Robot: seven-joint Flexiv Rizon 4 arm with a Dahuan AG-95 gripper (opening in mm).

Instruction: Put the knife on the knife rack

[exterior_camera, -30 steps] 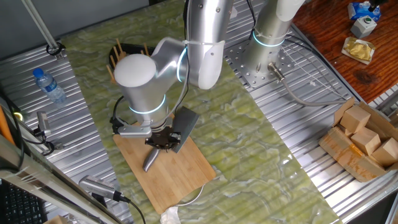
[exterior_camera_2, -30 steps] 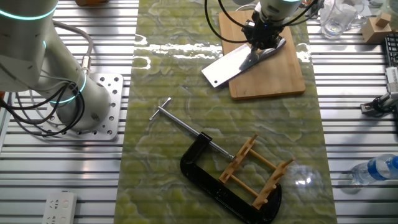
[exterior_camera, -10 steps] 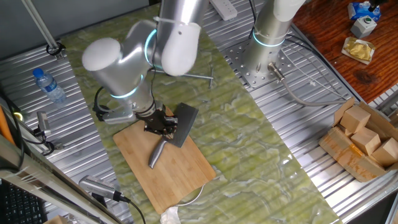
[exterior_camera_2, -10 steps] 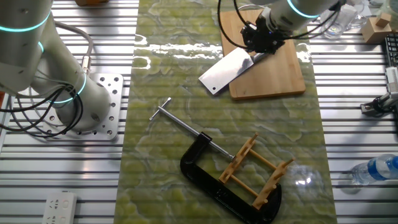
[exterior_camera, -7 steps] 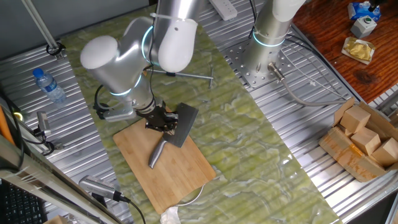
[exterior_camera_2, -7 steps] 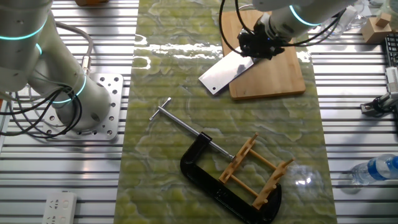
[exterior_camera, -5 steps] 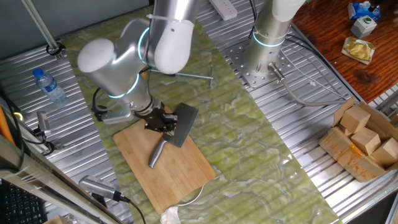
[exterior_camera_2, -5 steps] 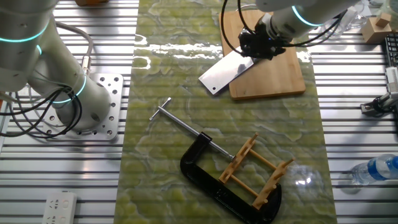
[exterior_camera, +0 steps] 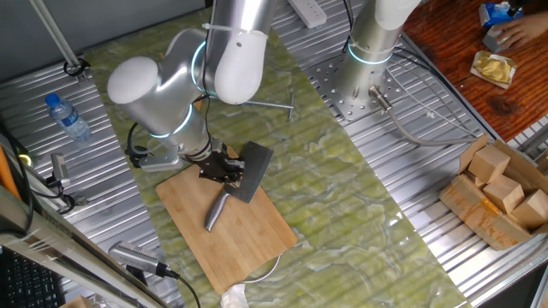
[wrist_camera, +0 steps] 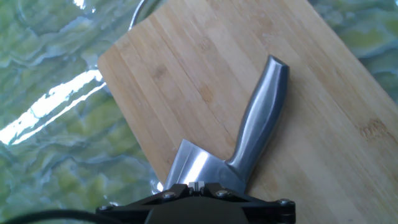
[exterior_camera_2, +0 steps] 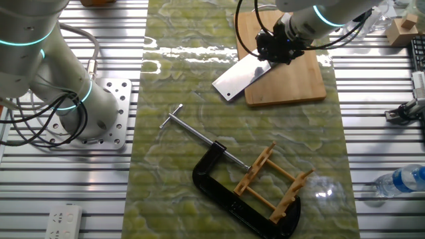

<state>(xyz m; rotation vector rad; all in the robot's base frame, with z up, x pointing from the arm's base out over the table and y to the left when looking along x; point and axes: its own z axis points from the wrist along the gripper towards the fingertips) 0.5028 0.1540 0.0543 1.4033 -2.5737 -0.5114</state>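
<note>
While the knife [exterior_camera: 233,184] lies partly on the bamboo cutting board [exterior_camera: 227,224], the hand [exterior_camera: 222,168] is set low over the joint of blade and handle. In the hand view the silver handle [wrist_camera: 260,118] is seen stretching away from the hand across the board, and the broad blade [exterior_camera_2: 239,76] projects off the board's edge on the hand's other side, over the green tabletop [exterior_camera_2: 192,93]. Whether the fingers are pinched on the blade cannot be told. The knife rack [exterior_camera_2: 273,182] stands well apart from the hand, inside the black C-clamp [exterior_camera_2: 226,180].
</note>
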